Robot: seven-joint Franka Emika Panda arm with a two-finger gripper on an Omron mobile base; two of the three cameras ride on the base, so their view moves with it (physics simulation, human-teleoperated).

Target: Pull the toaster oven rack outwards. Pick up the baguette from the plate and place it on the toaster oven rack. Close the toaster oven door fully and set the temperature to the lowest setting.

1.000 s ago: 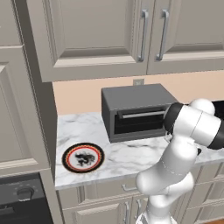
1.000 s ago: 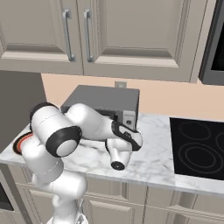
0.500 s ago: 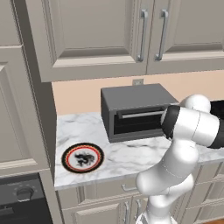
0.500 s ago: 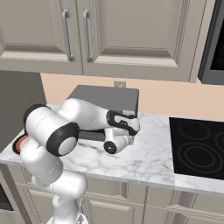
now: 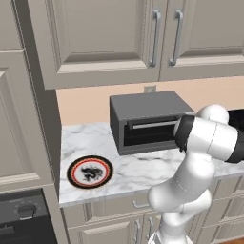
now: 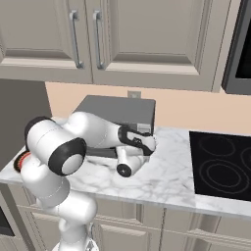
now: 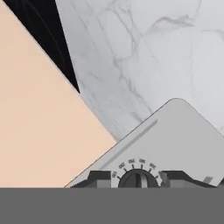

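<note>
The toaster oven point(image 5: 145, 112) stands at the back of the marble counter. The toaster oven door point(image 5: 143, 136) is shut, its silver handle point(image 5: 151, 125) up at the top, so the rack is hidden behind it. My arm crosses in front of the oven's right end. My gripper point(image 6: 145, 138) is at the silver side panel point(image 6: 145, 128). In the hand view my gripper point(image 7: 136, 178) straddles a round knob point(image 7: 136, 180) with dial marks, and a slim gap shows on each side of it. The plate point(image 5: 89, 171) lies at the left with nothing on it. The baguette is out of view.
A black cooktop point(image 6: 220, 169) is set in the counter right of the oven. Wall cabinets point(image 5: 157, 33) hang above. A black built-in oven point(image 5: 19, 221) sits low at the left beside a tall cabinet. Bare marble point(image 5: 143, 167) lies in front of the oven.
My wrist has swung up and to the left in the right base view, and the hand has moved in to the oven's side panel. The oven and plate have not moved.
</note>
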